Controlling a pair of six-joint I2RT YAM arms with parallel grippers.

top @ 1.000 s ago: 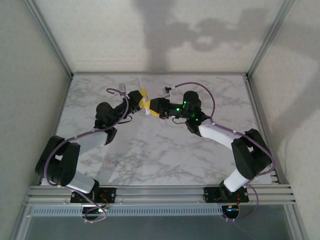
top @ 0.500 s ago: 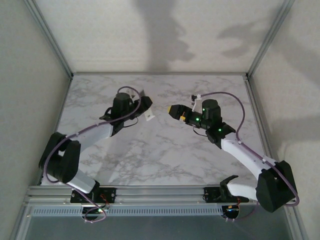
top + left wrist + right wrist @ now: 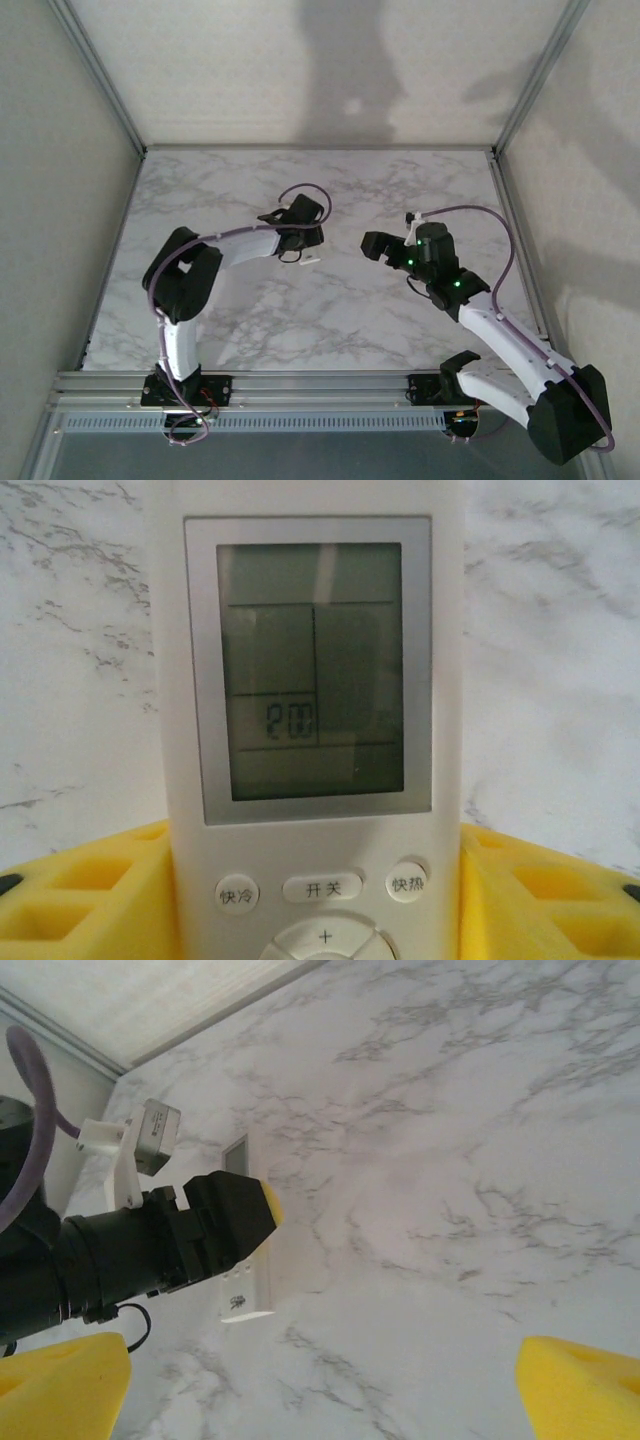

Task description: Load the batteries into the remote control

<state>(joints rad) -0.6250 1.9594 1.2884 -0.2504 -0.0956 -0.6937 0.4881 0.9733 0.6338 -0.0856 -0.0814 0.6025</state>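
My left gripper (image 3: 303, 238) clamps the remote control (image 3: 310, 670) screen-up between its yellow pads (image 3: 90, 890) at the middle of the marble table (image 3: 330, 320) — lower buttons cut off, display digits blurry. My right gripper (image 3: 372, 244) hangs spread wide, holding nothing. Pale walls (image 3: 300, 70) and aluminium posts (image 3: 100, 75) surround us.
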